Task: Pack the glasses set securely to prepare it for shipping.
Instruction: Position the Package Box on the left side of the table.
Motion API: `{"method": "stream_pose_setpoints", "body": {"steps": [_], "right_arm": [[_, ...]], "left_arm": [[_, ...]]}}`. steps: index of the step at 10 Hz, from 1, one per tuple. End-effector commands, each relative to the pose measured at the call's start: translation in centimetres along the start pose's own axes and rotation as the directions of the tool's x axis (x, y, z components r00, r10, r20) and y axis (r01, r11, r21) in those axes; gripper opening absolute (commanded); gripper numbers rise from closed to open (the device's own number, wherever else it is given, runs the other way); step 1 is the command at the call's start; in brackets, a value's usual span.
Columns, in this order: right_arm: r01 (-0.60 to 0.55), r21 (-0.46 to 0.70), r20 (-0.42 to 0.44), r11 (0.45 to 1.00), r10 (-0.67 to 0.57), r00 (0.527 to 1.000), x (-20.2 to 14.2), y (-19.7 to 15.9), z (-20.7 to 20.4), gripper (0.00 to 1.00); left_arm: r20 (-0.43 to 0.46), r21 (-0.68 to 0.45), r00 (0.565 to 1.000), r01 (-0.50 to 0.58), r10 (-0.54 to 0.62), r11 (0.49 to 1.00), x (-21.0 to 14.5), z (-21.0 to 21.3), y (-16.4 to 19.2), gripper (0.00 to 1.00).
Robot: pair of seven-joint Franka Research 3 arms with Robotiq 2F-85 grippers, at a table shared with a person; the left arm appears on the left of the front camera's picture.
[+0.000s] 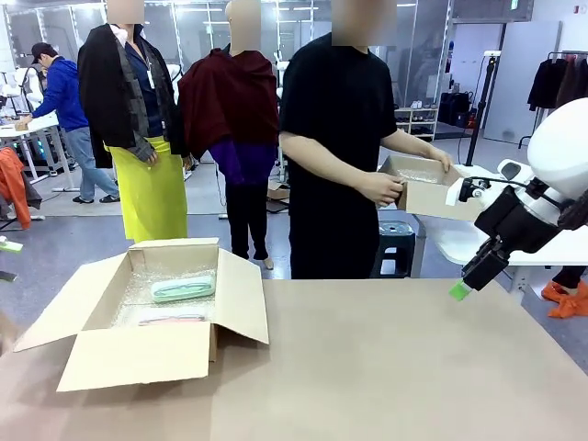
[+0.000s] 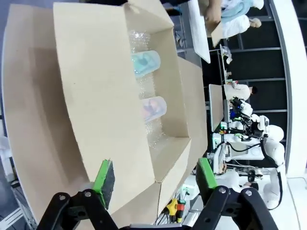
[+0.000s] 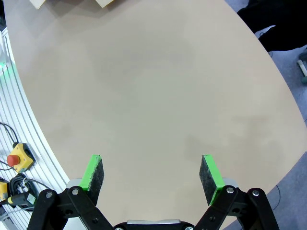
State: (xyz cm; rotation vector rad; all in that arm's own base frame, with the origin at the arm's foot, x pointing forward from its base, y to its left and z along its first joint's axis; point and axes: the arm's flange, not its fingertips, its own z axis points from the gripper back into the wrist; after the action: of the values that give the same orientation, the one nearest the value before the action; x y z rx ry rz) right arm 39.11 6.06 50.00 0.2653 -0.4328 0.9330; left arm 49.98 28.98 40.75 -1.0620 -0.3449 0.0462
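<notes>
I count two glasses packs, one mint green pack (image 1: 183, 288) and one pink pack (image 1: 172, 319), plus two cardboard boxes: the open box (image 1: 138, 354) on my table and a second box (image 1: 432, 195) in the person's hands.

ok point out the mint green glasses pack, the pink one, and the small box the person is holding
mint green glasses pack (image 1: 183, 288), front view, middle of its top face
pale pink glasses pack (image 1: 172, 319), front view, its visible top edge
small box (image 1: 432, 197), front view, its near side wall

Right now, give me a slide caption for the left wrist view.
Open left gripper above the open cardboard box, mint green pack and pale pink pack lying on bubble wrap inside.
</notes>
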Motion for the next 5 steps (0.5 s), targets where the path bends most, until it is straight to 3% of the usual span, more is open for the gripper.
{"method": "stream_pose_setpoints", "body": {"steps": [1, 5], "right_arm": [[0.000, -0.002, -0.012, 1.000, 0.000, 1.000, 0.12, 0.05, 0.09, 1.00], [0.000, -0.002, -0.012, 1.000, 0.000, 1.000, 0.12, 0.05, 0.09, 1.00]], "left_arm": [[-0.008, -0.011, 1.000, -0.019, 0.019, 1.000, 0.09, -0.24, 1.34, 0.87], [-0.008, -0.011, 1.000, -0.019, 0.019, 1.000, 0.09, -0.24, 1.34, 0.87]]}}
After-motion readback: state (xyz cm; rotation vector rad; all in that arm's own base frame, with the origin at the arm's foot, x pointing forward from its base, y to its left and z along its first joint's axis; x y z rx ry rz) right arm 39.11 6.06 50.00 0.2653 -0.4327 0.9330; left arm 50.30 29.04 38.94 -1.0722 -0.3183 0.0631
